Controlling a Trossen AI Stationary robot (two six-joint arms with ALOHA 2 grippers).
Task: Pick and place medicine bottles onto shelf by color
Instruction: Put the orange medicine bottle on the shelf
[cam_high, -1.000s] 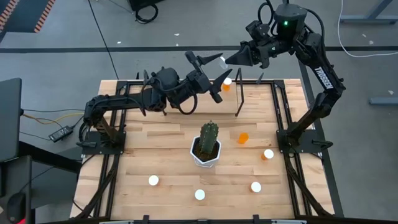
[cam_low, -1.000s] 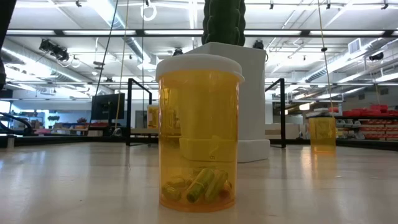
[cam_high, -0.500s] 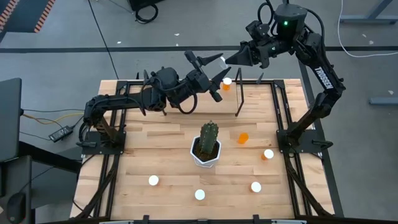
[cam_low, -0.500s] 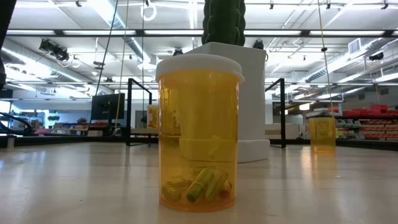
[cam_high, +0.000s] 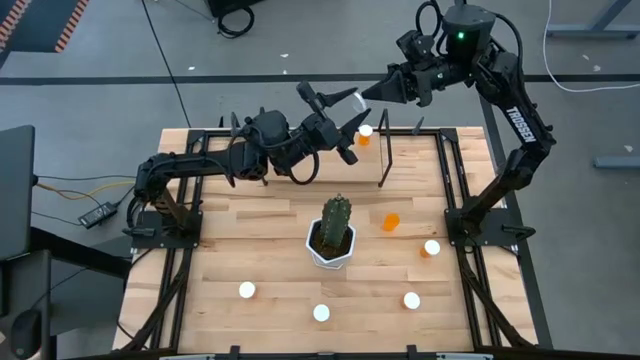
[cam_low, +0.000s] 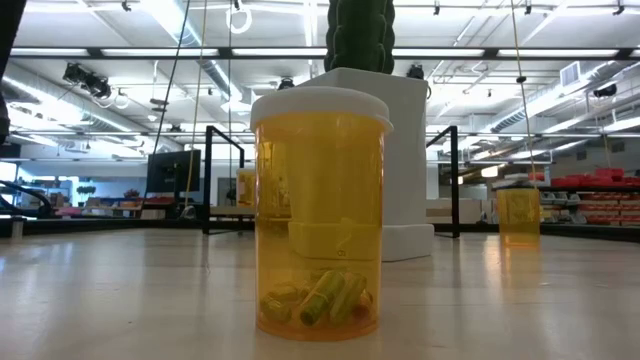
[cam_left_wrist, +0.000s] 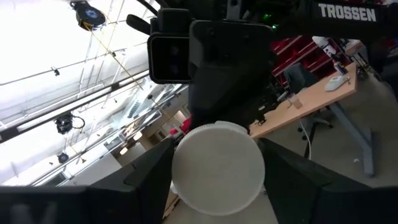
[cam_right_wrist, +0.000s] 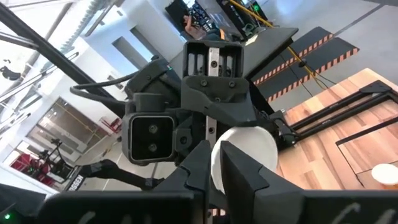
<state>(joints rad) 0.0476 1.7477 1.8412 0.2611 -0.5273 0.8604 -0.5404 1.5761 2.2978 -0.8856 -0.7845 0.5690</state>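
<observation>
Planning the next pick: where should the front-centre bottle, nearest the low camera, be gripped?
Grip the bottle on its round orange wall just under the cap, probably coming down from above. It stands upright, and the wider cap should stop it slipping.

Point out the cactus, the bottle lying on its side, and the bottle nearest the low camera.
Cactus (cam_high: 335, 220), high view, on its green top.
Tipped bottle (cam_high: 391, 222), high view, on its orange side.
Nearest bottle (cam_low: 320, 215), low view, on its orange body.
</observation>
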